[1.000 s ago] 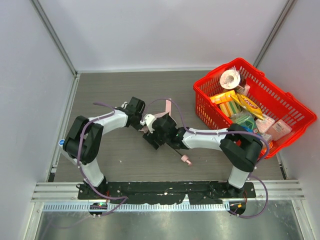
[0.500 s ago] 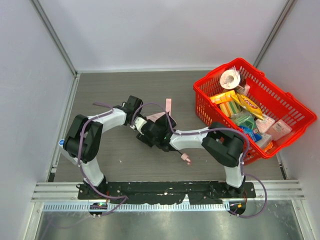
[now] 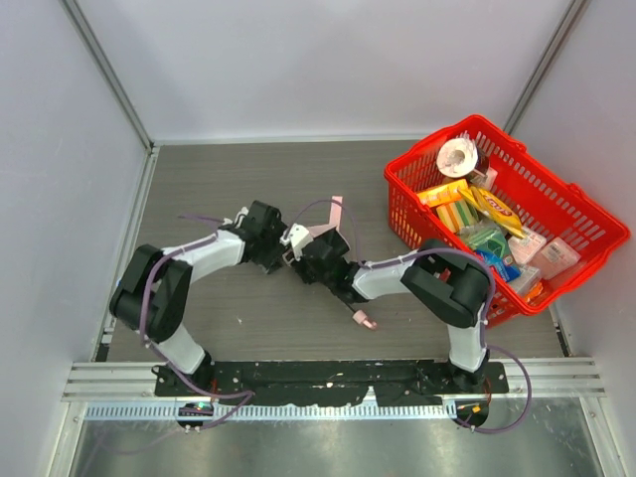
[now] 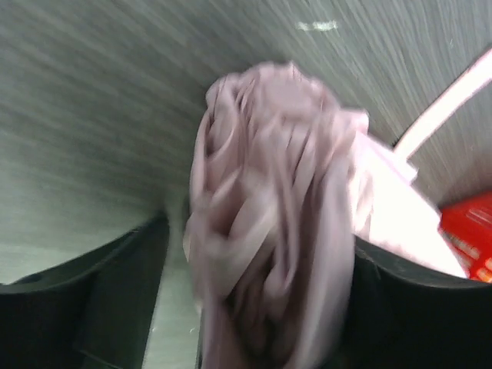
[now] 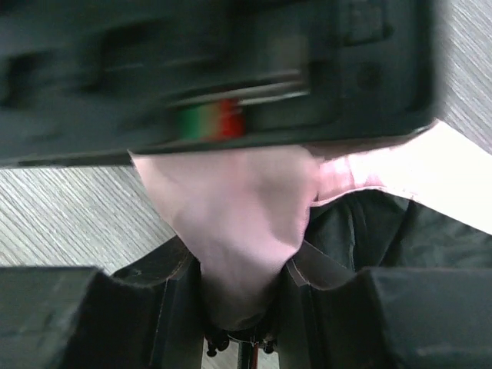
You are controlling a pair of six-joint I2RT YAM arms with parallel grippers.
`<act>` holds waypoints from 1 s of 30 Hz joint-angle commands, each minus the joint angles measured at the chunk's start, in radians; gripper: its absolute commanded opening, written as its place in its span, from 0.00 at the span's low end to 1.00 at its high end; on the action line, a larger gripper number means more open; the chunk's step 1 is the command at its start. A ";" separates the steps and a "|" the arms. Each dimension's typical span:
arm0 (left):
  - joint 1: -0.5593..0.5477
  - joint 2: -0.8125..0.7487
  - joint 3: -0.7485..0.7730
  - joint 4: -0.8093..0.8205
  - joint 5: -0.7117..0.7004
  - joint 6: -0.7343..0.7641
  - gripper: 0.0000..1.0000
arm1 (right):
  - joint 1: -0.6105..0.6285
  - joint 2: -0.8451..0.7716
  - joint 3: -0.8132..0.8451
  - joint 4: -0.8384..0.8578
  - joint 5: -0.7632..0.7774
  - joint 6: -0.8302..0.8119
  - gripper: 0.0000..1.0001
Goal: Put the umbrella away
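Note:
The umbrella (image 3: pixel 324 230) lies mid-table, pale pink fabric bunched between both grippers. Its thin black shaft (image 3: pixel 350 302) runs toward me to the small pink handle (image 3: pixel 366 321). My left gripper (image 3: pixel 284 254) is open; in the left wrist view the blurred fabric bundle (image 4: pixel 269 231) stands between its fingers (image 4: pixel 115 292), with a gap on the left side. My right gripper (image 3: pixel 316 262) is shut on the umbrella; in the right wrist view both fingers (image 5: pixel 165 307) press on the narrowed fabric (image 5: pixel 238 223). The left gripper's black body (image 5: pixel 215 69) fills the top of that view.
A red basket (image 3: pixel 397 169) full of groceries stands at the right, its corner also in the left wrist view as the basket (image 4: pixel 469 231). A pink strap (image 3: pixel 338 209) lies beyond the fabric. Grey walls close in the table at the back and sides.
My left gripper has opened and let go of the fabric. My right gripper has closed on the umbrella's fabric. The left arm's elbow has dropped toward me.

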 commanded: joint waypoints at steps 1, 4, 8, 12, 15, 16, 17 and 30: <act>-0.023 -0.070 -0.191 -0.184 -0.064 0.061 0.99 | -0.071 0.052 -0.121 0.065 -0.241 0.189 0.01; -0.023 -0.182 -0.257 -0.076 -0.085 0.069 1.00 | -0.102 0.043 -0.146 0.115 -0.403 0.236 0.01; -0.023 -0.224 -0.294 -0.060 -0.106 0.089 1.00 | -0.177 0.045 -0.181 0.230 -0.630 0.364 0.01; -0.023 -0.210 -0.332 0.022 -0.102 0.117 1.00 | -0.218 0.077 -0.174 0.299 -0.785 0.477 0.01; -0.024 -0.208 -0.346 0.035 -0.121 0.130 1.00 | -0.260 0.106 -0.165 0.334 -0.862 0.546 0.01; -0.027 -0.213 -0.354 0.042 -0.130 0.130 1.00 | -0.266 0.112 -0.146 0.328 -0.900 0.568 0.01; -0.032 -0.214 -0.368 0.058 -0.139 0.129 1.00 | -0.274 0.123 -0.140 0.323 -0.921 0.575 0.01; -0.047 -0.130 -0.395 0.157 -0.241 0.123 0.67 | -0.344 0.267 -0.062 0.492 -1.155 0.778 0.01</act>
